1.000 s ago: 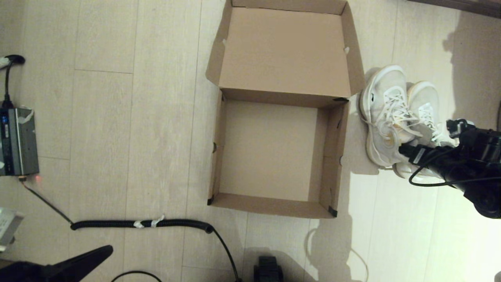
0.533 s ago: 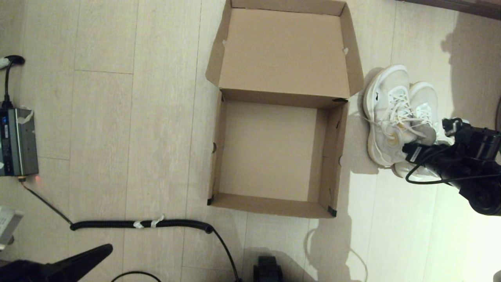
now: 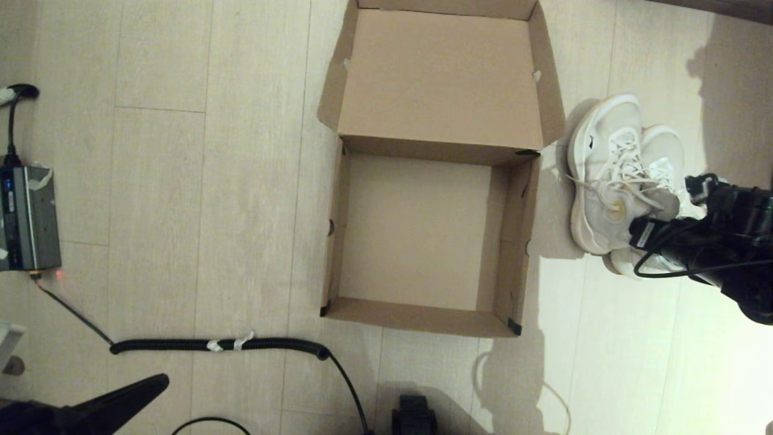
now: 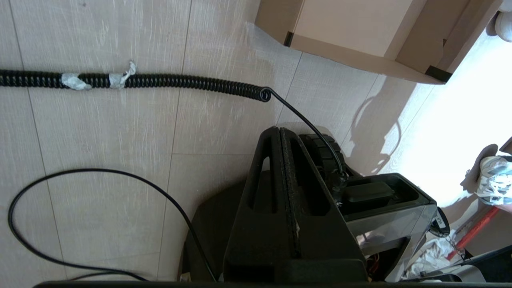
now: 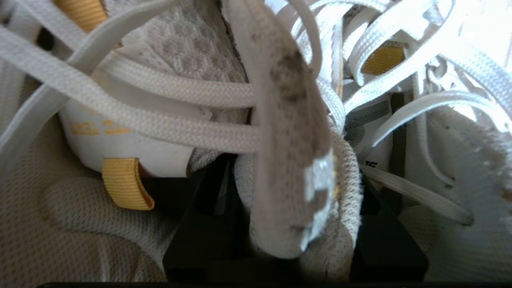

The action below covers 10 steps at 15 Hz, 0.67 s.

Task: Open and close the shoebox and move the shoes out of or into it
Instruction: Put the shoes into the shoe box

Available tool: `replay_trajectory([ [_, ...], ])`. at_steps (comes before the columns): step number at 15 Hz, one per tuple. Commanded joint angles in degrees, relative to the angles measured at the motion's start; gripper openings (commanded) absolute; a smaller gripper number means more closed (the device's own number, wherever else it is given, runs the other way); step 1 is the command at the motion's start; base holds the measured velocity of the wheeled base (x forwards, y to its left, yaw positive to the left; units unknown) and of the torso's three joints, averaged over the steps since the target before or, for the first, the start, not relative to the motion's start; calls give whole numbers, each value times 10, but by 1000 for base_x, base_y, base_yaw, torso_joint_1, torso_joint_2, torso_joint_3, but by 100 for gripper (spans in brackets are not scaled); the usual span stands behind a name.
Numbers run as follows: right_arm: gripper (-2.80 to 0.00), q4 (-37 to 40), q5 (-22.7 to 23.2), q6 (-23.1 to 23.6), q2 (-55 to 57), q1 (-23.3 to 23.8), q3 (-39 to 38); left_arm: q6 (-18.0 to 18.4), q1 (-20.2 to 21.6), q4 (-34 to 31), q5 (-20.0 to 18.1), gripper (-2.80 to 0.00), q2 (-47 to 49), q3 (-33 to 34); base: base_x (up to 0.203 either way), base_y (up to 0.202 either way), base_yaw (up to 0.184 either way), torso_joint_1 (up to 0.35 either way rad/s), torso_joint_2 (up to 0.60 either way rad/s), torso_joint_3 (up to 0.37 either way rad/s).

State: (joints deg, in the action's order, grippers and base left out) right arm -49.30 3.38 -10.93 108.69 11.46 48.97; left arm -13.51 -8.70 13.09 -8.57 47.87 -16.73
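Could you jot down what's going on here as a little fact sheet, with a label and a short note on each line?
Setting: pale wood-look floor
Shoebox: shoebox open, lid folded back, nothing inside
Shoes: shoes, side by side on the floor to the robot's right of the box
Right gripper: right gripper at the shoes' openings, fingers closed on their inner collars
Left gripper: left gripper parked low near the robot's base, shut, holding nothing
Other items: coiled black cable in front of the box; grey device at far left

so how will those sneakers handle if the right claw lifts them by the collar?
Likely floppy: the right claw pinches soft mesh collars of the sneakers, which already bunch. Chunky soles would probably hang toe-down. Loose laces may dangle and snag the shoebox wall.
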Motion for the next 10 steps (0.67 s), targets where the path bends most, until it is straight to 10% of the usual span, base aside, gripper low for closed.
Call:
replay_trajectory([
  [1,-280,-1,1,-1,-19,0,3,-1,0,1,0,-280,-8,0,0,0,0,0,0,0],
  [10,-280,14,1,12,-38,0,9,-1,0,1,-1,-280,-3,1,0,0,0,0,0,0],
])
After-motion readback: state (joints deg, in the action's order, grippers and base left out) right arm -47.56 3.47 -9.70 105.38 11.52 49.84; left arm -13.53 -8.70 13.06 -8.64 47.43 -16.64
